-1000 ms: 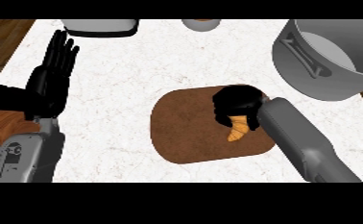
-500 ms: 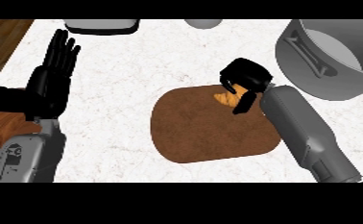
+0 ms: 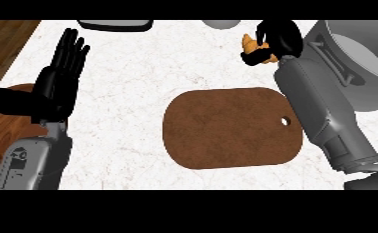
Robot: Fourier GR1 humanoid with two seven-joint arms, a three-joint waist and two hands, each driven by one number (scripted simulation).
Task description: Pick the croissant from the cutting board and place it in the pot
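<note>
You are looking at one croissant (image 3: 252,43), one cutting board (image 3: 230,127) and one pot (image 3: 348,62) on a white speckled tabletop (image 3: 148,77). The right robot hand (image 3: 280,36) is curling its fingers round the croissant, holding it at the far right, beyond the far edge of the board and just left of the pot. Most of the pastry is hiding behind the black fingers; only its orange left end is showing. The brown board is lying bare near the middle, with a small hole by its right edge. The pot is being cut off by the right edge and partly covered by the grey forearm. The left robot hand (image 3: 60,79) is resting at the left, released, fingers straight and pointing far. Along the far edge you are seeing one dark rounded object (image 3: 116,24) and one pale rounded object (image 3: 222,23), both cut off and hard to make out.
</note>
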